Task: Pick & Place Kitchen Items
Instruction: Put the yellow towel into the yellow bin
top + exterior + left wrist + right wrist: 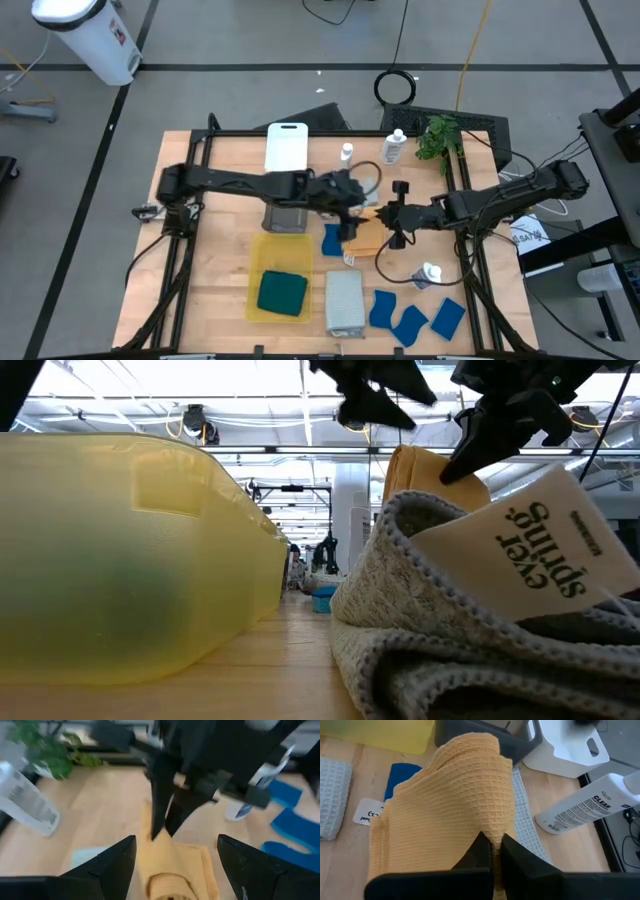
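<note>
Right gripper [492, 851] pinched shut on orange cloth [455, 805]; left gripper [175, 865] open, cloth below jaws.

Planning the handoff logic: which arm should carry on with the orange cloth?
Right. The right hand is already pinched shut on a raised fold of the orange cloth, so it can likely lift straight away. The left hand is open, fingers above the cloth, gripping nothing.
</note>
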